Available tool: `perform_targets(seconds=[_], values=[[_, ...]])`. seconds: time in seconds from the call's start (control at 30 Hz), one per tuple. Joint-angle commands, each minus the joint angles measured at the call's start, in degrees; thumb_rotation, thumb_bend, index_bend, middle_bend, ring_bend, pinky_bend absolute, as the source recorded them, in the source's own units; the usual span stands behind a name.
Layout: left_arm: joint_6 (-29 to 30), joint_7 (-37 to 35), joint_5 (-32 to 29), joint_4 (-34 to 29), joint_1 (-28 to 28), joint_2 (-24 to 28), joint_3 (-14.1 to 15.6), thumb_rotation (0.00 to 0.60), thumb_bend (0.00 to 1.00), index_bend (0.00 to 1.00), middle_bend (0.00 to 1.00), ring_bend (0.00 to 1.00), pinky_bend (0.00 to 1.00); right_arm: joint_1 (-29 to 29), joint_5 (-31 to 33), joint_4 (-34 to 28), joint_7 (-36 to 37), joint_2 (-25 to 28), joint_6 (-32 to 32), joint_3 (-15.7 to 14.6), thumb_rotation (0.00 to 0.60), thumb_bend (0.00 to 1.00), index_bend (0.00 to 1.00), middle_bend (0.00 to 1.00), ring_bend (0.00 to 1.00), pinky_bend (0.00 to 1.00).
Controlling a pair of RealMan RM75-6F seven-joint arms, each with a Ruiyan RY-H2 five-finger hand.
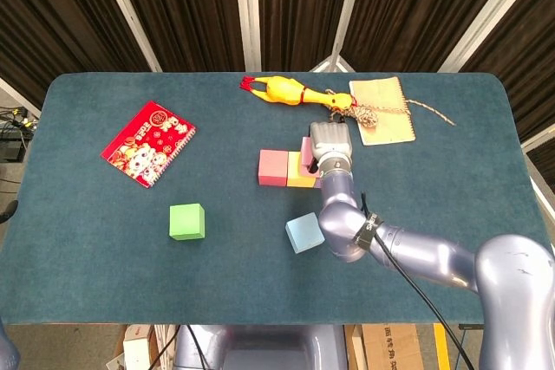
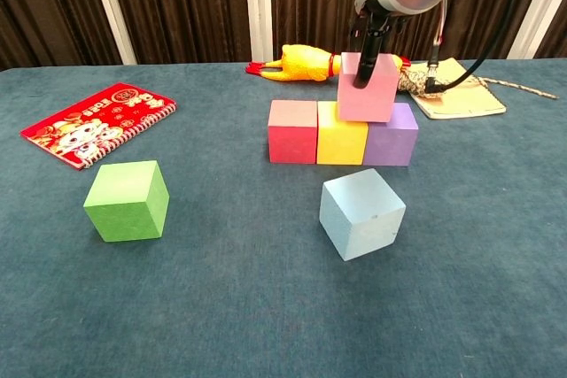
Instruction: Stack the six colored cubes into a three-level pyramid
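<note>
A red cube (image 2: 293, 131), a yellow cube (image 2: 342, 139) and a purple cube (image 2: 391, 136) stand side by side in a row mid-table. My right hand (image 2: 373, 28) comes down from above and holds a pink cube (image 2: 367, 88) over the seam between yellow and purple; whether it touches them I cannot tell. In the head view my forearm hides most of it, leaving a pink sliver (image 1: 305, 146) at the yellow cube. A light blue cube (image 2: 361, 213) sits turned in front of the row. The green cube (image 2: 128, 200) lies at the front left. My left hand is out of sight.
A red spiral notebook (image 2: 97, 123) lies at the left. Behind the row are a yellow rubber chicken (image 2: 301, 63) and a tan notepad (image 2: 461, 99) with a knotted cord (image 1: 368, 116) on it. My right forearm (image 1: 408, 249) crosses the table's front right.
</note>
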Motion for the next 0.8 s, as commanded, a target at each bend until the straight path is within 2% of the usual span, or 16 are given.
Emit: perform_targets(seconds=[0.03,0.8], values=[[0.0,0.0,-0.1,0.0,0.0,0.0,0.0,0.600,0.16,0.15,0.00,0.00,0.02,0.0,-0.1,-0.1,0.1,-0.1,-0.1,0.1,0.600,0.33,0.44,0.44,0.20,0.00],[0.1,-0.1,-0.3,-0.1,0.0,0.0,-0.2,0.600,0.16,0.15,0.00,0.00,0.02,-0.3,-0.1,0.9,0.3,-0.6,-1.1,0.2,0.600,0.33,0.44,0.44,0.20,0.00]])
